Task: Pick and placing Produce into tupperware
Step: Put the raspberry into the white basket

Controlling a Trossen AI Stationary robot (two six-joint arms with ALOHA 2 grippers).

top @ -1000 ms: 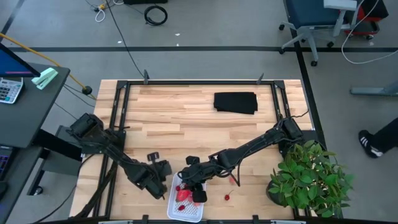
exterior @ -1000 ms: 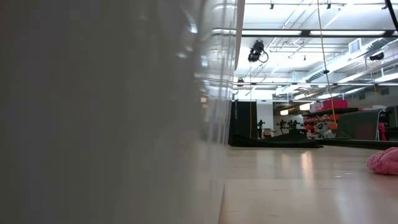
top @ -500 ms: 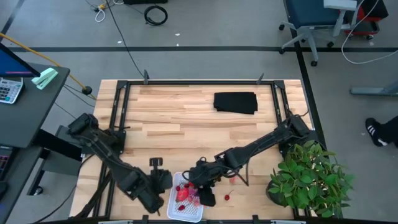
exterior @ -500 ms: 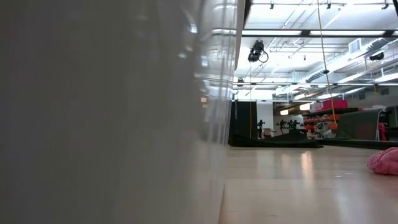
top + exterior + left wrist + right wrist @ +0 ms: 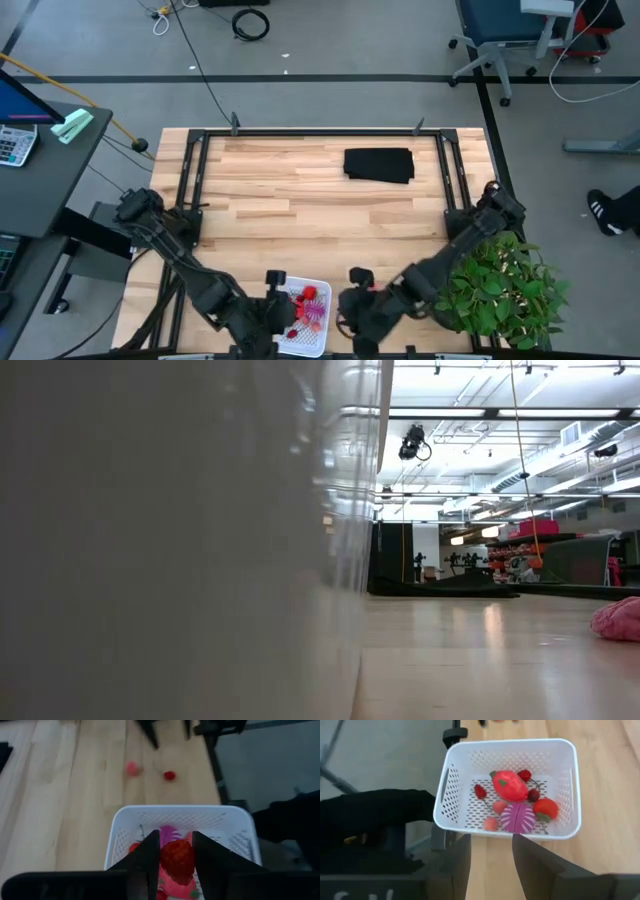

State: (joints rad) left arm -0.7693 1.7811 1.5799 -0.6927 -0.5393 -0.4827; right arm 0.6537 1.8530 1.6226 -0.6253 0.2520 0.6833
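The white tupperware sits at the table's near edge, and its wall fills the left half of the low view. Inside it lie a larger red-pink piece, a purple piece, a strawberry, cherries and small red bits. A pink piece and a red piece rest on the wood outside the tupperware. My left gripper, at the tupperware's left side, holds a strawberry between its fingers. My right gripper hangs open just right of the tupperware, holding nothing.
A flat black cloth lies toward the far right of the table. A leafy potted plant stands at the near right corner, close to my right arm. A pink piece shows at the right edge of the low view.
My right gripper has drawn back from over the tupperware toward the table's right and near edge. My left gripper has swung toward the near edge and closer to the tupperware's left side. The tupperware has stayed where it was.
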